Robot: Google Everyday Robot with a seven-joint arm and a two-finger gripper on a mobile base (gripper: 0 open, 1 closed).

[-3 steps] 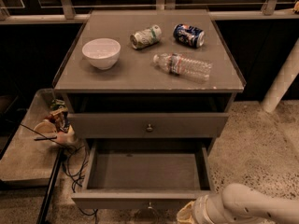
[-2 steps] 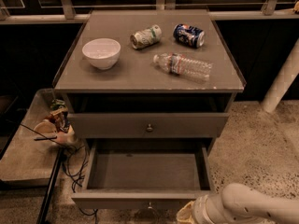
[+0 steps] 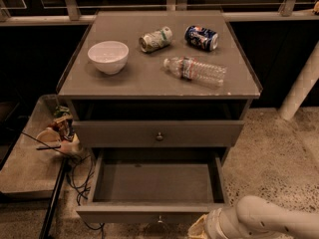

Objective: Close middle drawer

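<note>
The middle drawer (image 3: 124, 214) is grey-brown wood and stands pulled far out at the bottom of the camera view. Its shallow box is empty, and its small round knob (image 3: 159, 218) sits at the centre of the front. The uppermost drawer (image 3: 119, 133), with the same kind of knob, sits above it, nearly in. The lowest drawer is hidden under the open one. My gripper (image 3: 200, 230) is at the bottom edge, just right of the drawer front's knob and close to the front, at the end of my pale arm (image 3: 264, 219). It is partly cut off by the frame.
On the cabinet top (image 3: 124, 83) are a white bowl (image 3: 108, 57), a green-and-white can (image 3: 155, 39), a blue can (image 3: 201, 37) and a plastic bottle (image 3: 195, 71), the last three lying down. A low table (image 3: 25, 168) with clutter (image 3: 62, 128) and cables (image 3: 79, 178) is left. A white post (image 3: 299, 88) is right.
</note>
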